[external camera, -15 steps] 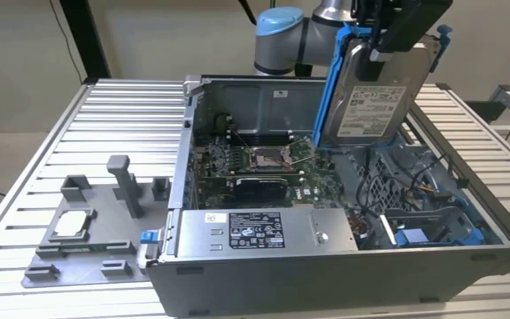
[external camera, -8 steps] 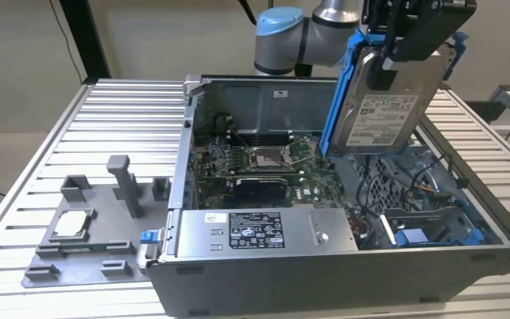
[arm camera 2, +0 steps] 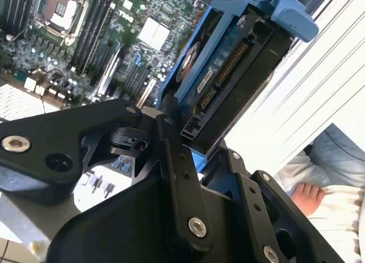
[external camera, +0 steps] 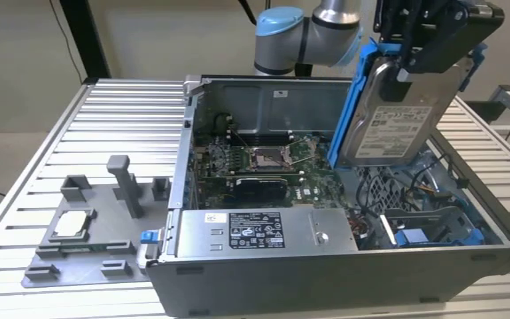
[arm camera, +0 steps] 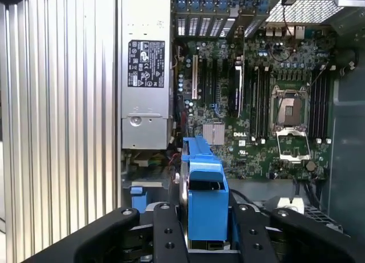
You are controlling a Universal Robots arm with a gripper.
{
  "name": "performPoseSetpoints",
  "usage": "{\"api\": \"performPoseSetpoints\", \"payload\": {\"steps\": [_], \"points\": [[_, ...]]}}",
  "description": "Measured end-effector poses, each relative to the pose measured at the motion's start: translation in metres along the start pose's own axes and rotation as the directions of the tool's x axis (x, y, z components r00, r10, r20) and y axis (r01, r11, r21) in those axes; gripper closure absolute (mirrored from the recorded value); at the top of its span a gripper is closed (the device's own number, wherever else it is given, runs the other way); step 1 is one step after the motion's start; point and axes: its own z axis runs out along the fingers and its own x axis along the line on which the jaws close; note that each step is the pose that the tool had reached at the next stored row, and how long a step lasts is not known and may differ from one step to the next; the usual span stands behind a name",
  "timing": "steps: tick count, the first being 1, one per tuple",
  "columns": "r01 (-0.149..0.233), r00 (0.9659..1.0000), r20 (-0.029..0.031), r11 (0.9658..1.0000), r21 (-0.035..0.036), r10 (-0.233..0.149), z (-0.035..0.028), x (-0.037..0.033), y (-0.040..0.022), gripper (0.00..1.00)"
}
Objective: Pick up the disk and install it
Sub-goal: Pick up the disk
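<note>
The slatted desk (external camera: 104, 113) lies well below the fingers (arm camera: 166, 234); the open computer case (external camera: 326, 279) stands on it, directly beneath them, its motherboard (arm camera: 256, 103) exposed; the disk (external camera: 395, 116), in its blue frame, hangs nearly upright above the case, clear of it; the fingers are closed on its upper end, one on each side.

The light is soft and even. The table (arm camera 2: 302, 97) glares white in the second wrist view. The disk (external camera: 395, 123) gleams a little.
</note>
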Motion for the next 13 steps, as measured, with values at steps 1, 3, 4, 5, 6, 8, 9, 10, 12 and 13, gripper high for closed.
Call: {"api": "performPoseSetpoints", "payload": {"steps": [1,3,4,5,6,8,9,10,12,13], "points": [[0.000,1.0000,0.0000,1.0000,0.0000,0.000,-0.0001,0.0024,-0.0010,1.00],[0.000,1.0000,-0.0001,1.0000,0.0000,0.000,-0.0002,0.0066,-0.0036,1.00],[0.000,1.0000,-0.0001,1.0000,-0.0001,0.000,-0.0003,0.0086,-0.0050,1.00],[0.000,1.0000,-0.0001,1.0000,-0.0003,0.000,-0.0004,0.0107,-0.0068,1.00],[0.000,1.0000,0.0000,1.0000,-0.0005,0.000,-0.0004,0.0126,-0.0086,1.00],[0.000,1.0000,0.0000,1.0000,-0.0012,0.000,-0.0006,0.0164,-0.0125,1.00],[0.000,1.0000,0.0000,1.0000,-0.0016,0.000,-0.0007,0.0183,-0.0145,1.00],[0.000,1.0000,0.0000,1.0000,-0.0020,0.000,-0.0007,0.0202,-0.0165,1.00],[0.000,1.0000,0.0000,1.0000,-0.0027,0.000,-0.0009,0.0238,-0.0205,1.00],[0.000,1.0000,-0.0001,1.0000,-0.0028,0.000,-0.0010,0.0254,-0.0220,1.00]]}}
